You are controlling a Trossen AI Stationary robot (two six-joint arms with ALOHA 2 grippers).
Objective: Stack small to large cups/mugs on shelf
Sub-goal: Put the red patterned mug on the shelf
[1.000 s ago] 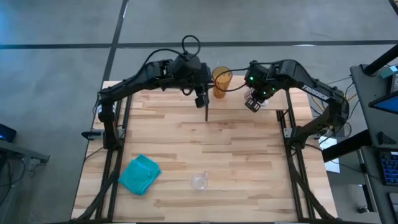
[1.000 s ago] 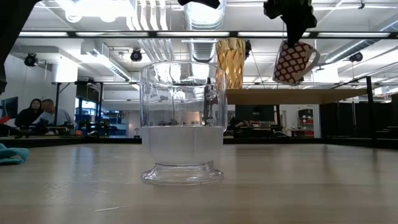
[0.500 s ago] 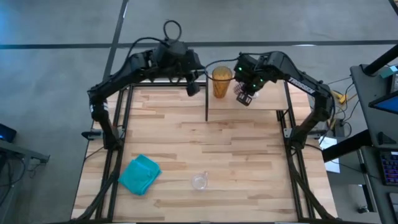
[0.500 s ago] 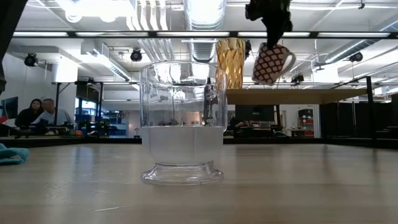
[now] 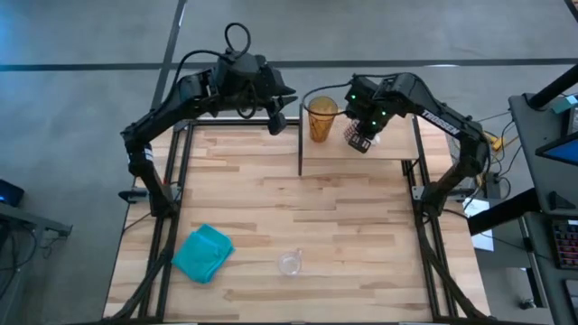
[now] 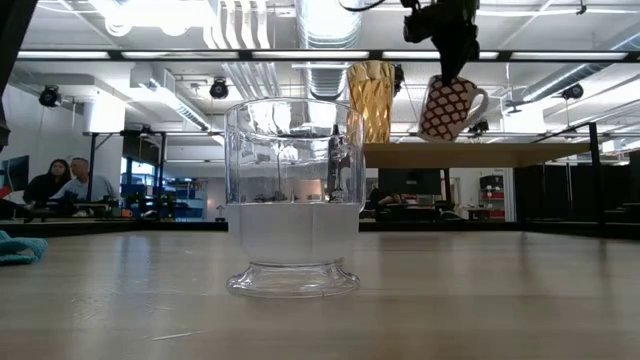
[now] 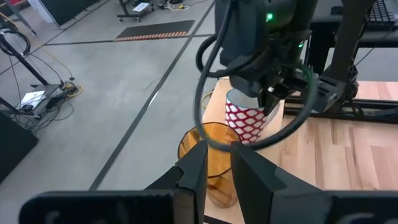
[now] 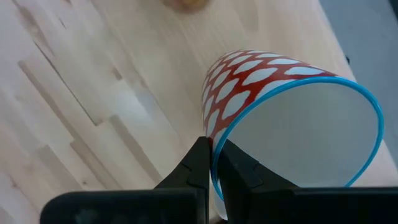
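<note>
The white mug with the reddish pattern (image 6: 448, 108) hangs from my right gripper (image 8: 213, 163), which is shut on it, just above the light-wood shelf (image 6: 520, 153). It is also seen as the mug (image 5: 360, 137) beside the amber tumbler (image 5: 321, 118), which stands upright on the shelf's far left part on its base. My left gripper (image 5: 277, 123) hovers off the shelf's far left corner, fingers slightly open, touching nothing; its wrist view looks at the tumbler (image 7: 208, 149). The tiny clear glass cup (image 5: 289, 264) stands on the tabletop near the near edge. My right gripper pinches the mug's blue rim (image 8: 214, 146), one finger inside the mug and one outside on the patterned wall. The fingers come from above, pointing down. The mug hangs below them slightly tilted, handle (image 6: 478, 100) toward the table's right, its base just over the shelf board.
A teal cloth (image 5: 203, 253) lies on the tabletop near the near left corner. The shelf's black frame post (image 5: 300, 153) stands at its left edge. Bare shelf board (image 5: 388, 152) lies right of the mug. People sit in the room behind (image 6: 60, 185).
My left gripper has drawn back from the tumbler toward the table's far left and risen. My right gripper has carried the mug toward the table's left, close to the tumbler, then slightly back right and down; the mug now hangs more upright.
</note>
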